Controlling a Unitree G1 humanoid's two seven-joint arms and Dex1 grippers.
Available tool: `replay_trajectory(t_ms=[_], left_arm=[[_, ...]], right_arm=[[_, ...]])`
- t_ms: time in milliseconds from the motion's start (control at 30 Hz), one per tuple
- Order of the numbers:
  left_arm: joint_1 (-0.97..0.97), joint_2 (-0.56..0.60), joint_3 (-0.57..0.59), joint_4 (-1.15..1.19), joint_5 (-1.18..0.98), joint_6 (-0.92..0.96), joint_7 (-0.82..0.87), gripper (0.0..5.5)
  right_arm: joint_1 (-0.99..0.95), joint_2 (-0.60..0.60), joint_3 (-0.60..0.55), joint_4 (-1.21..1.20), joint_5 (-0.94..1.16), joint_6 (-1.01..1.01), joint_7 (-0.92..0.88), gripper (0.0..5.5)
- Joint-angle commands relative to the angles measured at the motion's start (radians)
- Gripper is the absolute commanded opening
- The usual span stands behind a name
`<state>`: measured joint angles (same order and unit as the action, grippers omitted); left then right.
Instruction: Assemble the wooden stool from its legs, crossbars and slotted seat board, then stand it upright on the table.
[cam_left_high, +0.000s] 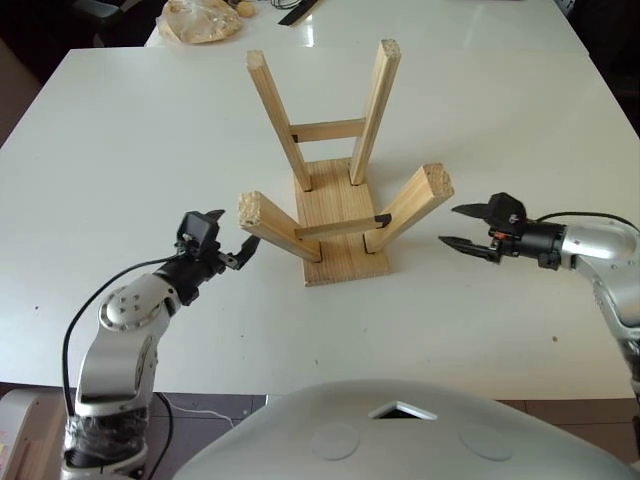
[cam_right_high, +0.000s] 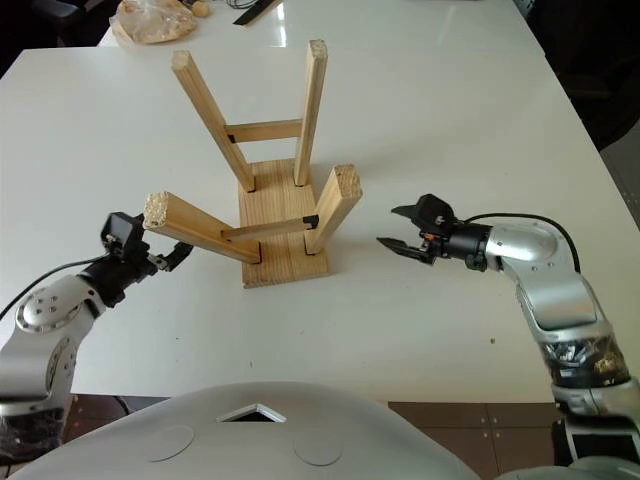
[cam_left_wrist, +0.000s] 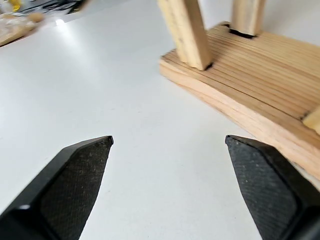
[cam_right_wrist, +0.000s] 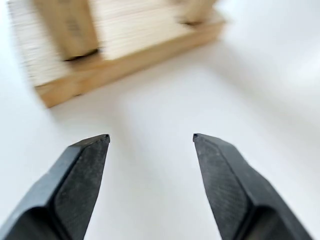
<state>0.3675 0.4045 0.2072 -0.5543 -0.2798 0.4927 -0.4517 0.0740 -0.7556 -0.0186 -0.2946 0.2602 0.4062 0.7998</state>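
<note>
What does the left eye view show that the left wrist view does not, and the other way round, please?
Left eye view: the whole stool upside down, four legs up, two crossbars, the right gripper open beside it. Left wrist view: the textured inner faces of the fingers of the left gripper, close up. Both: the seat board on the white table, the left gripper open, a crumpled bag at the far edge.
</note>
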Motion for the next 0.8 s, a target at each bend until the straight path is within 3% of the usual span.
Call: replay_trajectory(t_ms=[33,233,500,700,800], left_arm=[[0.087,-0.215,-0.038,-0.234,-0.055,0.051,0.209,4.18],[0.102,-0.276,-0.122,-0.299,0.107,-0.035,0.348,3.33],[0.103,-0.237,-0.158,-0.382,0.249,-0.061,0.384,3.28],[0.052,-0.240,-0.391,-0.401,0.351,-0.015,0.390,3.28],[0.004,-0.221,-0.465,-0.385,0.393,0.013,0.369,3.28]], right_arm=[[0.101,0.269,-0.105,-0.282,0.018,0.176,-0.373,3.39],[0.025,0.499,-0.041,-0.389,-0.003,0.275,-0.634,3.40],[0.121,0.500,-0.091,-0.507,-0.069,0.347,-0.732,3.40],[0.007,0.505,0.294,-0.537,-0.115,0.434,-0.696,3.40],[-0.028,0.541,0.409,-0.530,-0.141,0.489,-0.720,3.40]])
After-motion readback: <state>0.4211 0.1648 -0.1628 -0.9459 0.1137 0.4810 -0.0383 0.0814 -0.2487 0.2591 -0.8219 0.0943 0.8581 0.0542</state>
